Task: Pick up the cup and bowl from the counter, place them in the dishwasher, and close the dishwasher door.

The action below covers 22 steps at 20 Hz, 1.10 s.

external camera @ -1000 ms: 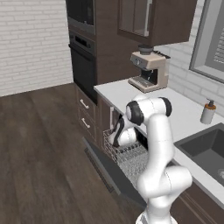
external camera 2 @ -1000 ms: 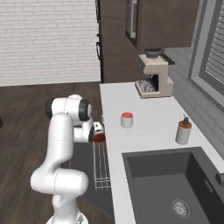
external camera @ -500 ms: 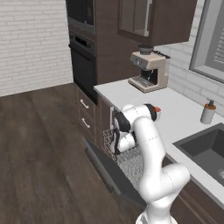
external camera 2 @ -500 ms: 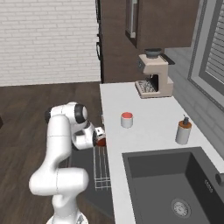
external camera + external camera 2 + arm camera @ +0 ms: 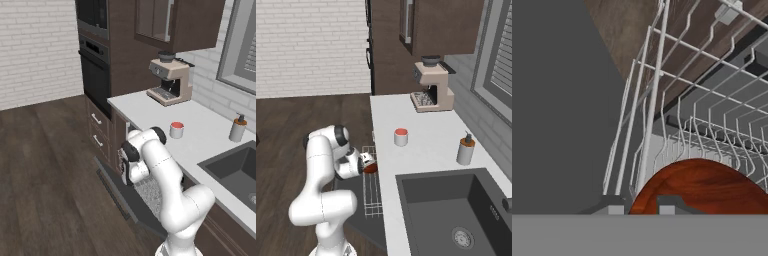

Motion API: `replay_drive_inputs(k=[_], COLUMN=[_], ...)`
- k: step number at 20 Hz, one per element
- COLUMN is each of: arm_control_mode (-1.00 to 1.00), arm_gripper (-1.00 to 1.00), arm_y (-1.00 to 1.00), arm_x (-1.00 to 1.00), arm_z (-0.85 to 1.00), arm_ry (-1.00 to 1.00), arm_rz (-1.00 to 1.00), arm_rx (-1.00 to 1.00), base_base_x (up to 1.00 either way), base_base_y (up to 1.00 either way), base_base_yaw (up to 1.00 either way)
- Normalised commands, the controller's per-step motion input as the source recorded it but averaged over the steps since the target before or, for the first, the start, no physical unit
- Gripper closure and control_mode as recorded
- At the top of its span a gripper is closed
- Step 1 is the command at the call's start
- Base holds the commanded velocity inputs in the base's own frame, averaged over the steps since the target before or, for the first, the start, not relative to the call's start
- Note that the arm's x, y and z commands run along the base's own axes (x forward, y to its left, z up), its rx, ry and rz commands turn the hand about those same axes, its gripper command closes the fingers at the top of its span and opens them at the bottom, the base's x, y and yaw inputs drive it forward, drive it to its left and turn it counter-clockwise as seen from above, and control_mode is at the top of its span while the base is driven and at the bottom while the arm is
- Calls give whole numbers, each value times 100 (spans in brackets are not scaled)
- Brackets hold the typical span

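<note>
**Hand view: bowl going into the rack**

The claw (image 5: 641,209) grips the bowl (image 5: 704,187) over the dishwasher's rack (image 5: 677,95). Best lower it squarely between the wires before letting go. Farther off, the cup (image 5: 401,136) waits on the worktop (image 5: 426,135).

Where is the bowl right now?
In the gripper, the bowl hangs over the dishwasher's wire rack, left of the counter edge.

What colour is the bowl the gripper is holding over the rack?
Reddish-brown bowl, clearest in the hand view.
</note>
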Motion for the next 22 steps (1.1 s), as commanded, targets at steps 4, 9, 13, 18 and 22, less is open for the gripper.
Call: replay_drive_inputs(k=[4, 9, 13, 18, 22], arm_control_mode=[-100, -100, -100, -100, -100], arm_gripper=[100, 100, 100, 100, -100], arm_y=[0, -8, -40, -3, 78], arm_x=[0, -3, 28, 22, -1], arm_z=[-14, 6, -2, -51, -83], arm_ry=[0, -7, 0, 3, 7], arm_rz=[0, 0, 0, 4, 6], arm_rx=[0, 1, 1, 0, 0], base_base_x=[0, 0, 0, 0, 0], base_base_y=[0, 0, 0, 0, 0], base_base_yaw=[0, 0, 0, 0, 0])
